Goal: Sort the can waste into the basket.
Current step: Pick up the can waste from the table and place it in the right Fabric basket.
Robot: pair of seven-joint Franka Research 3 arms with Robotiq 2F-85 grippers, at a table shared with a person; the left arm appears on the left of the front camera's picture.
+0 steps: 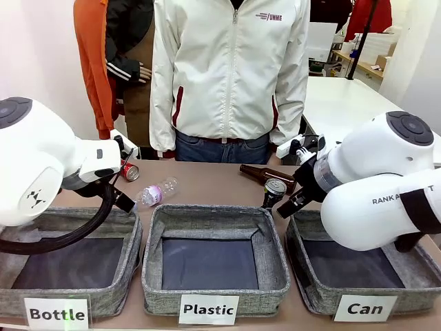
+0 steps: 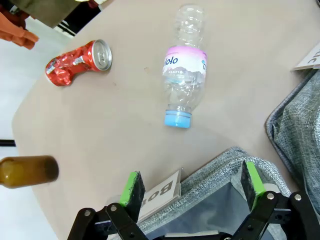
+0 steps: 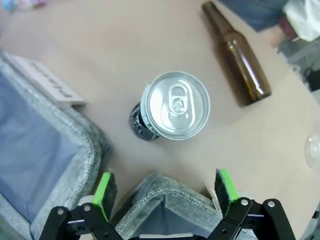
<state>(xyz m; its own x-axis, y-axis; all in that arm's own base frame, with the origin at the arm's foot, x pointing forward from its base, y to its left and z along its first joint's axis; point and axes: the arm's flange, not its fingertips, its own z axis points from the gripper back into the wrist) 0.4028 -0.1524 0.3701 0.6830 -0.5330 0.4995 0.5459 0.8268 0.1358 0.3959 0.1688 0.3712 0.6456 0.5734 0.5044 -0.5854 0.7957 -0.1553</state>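
Note:
A dark can (image 1: 274, 191) with a silver top stands upright on the table behind the gap between the middle and right baskets. From above, its lid (image 3: 174, 105) lies just beyond my open right gripper (image 3: 165, 192), which hovers over the back rim of the grey "Can" basket (image 1: 313, 293). A crushed red can (image 1: 129, 171) lies on its side at the far left. In the left wrist view this red can (image 2: 77, 61) is well ahead of my open left gripper (image 2: 192, 185), which hangs empty over the "Bottle" basket's back rim (image 2: 220, 167).
A clear plastic bottle (image 1: 157, 192) lies between the red can and the "Plastic" basket (image 1: 213, 293). A brown glass bottle (image 1: 265, 174) lies behind the dark can; another brown bottle (image 2: 27, 171) lies at the left. The "Bottle" basket (image 1: 69, 293) stands left. A person stands at the far edge.

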